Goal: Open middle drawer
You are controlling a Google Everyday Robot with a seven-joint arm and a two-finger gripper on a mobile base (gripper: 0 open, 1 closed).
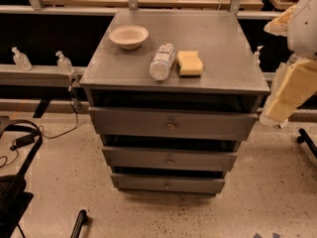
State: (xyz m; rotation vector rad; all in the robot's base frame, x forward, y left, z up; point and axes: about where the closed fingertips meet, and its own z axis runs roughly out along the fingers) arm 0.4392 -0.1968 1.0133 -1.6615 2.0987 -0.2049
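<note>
End effector of the one-armed robot hangs at the right edge of the camera view, off the right side of a grey three-drawer cabinet and clear of it. Whether it is parted or closed cannot be told from this angle.

Middle drawer, the mid-sized of three grey fronts, looks shut. It sits between the taller top drawer above and the narrower bottom drawer below, with its small round knob at the centre of the front. The drawer front runs left to right across the view. The knob lies to the left of the end effector and lower in the frame, well apart from it, with the cabinet's right front corner between the two.

On the counter above, a pale bowl stands toward the back left. A clear plastic bottle lies on its side nearer the front, and a yellow sponge rests just beside it on the right.

The task appears not yet begun, as nothing touches the knob. The coming reach would likely have to swing left and down to meet the knob head-on. It would then pull straight out toward the camera, square to the front's long axis. A reach that drifts high risks landing on the top drawer's knob instead.
</note>
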